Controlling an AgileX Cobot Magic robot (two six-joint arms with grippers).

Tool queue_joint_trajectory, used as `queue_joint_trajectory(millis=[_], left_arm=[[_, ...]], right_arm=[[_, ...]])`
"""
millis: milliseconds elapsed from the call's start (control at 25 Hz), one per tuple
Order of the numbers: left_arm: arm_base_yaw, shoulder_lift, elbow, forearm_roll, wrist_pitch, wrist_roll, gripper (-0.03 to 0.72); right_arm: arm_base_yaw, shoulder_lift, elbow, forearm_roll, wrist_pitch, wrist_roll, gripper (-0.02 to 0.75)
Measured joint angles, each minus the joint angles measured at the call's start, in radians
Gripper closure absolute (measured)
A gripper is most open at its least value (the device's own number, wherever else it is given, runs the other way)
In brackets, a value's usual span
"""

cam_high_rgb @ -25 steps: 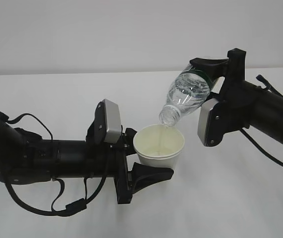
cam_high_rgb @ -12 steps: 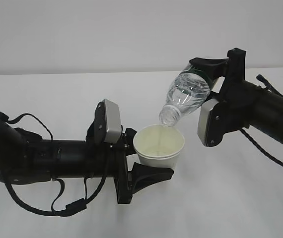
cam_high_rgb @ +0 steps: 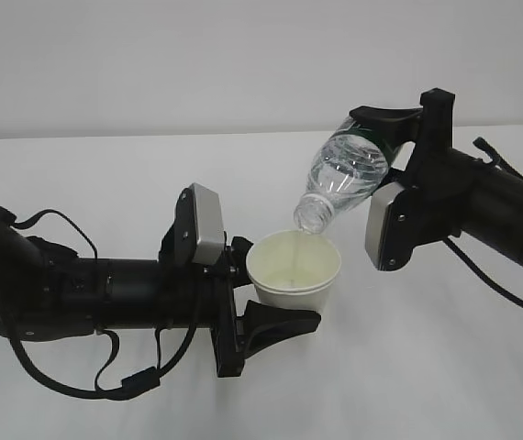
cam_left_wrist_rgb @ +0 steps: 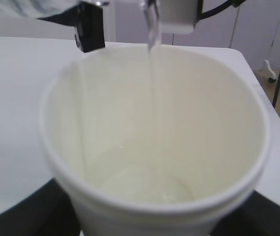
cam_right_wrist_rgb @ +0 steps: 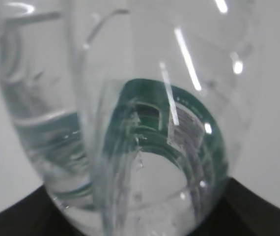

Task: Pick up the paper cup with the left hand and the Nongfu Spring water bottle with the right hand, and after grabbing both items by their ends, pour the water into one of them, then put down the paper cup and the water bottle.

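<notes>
surface: white table (cam_high_rgb: pixel 105 165) | resting on it: nothing

Two black arms (cam_high_rgb: pixel 105 293), grey plates (cam_high_rgb: pixel 205 225), looping black cables (cam_high_rgb: pixel 60 380)

The left arm (cam_high_rgb: pixel 87 293) lies low and nearly level, reaching rightward, its gripper (cam_high_rgb: pixel 275 307) clasping the cup (cam_high_rgb: pixel 294 271) from the side, one black finger (cam_high_rgb: pixel 280 323) showing under the cup. The right arm (cam_high_rgb: pixel 482 206) comes in from the right, wrist raised and rolled, its gripper (cam_high_rgb: pixel 395 137) clamping the tilted bottle (cam_high_rgb: pixel 342 176) at its base.
</notes>
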Motion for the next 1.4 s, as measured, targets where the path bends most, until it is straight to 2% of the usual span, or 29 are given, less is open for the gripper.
queue_joint_trajectory(millis=[1400], left_arm=[[0.000,0.000,0.000,0.000,0.004,0.000,0.204]], right_arm=[[0.000,0.000,0.000,-0.007,-0.007,-0.002,0.280]])
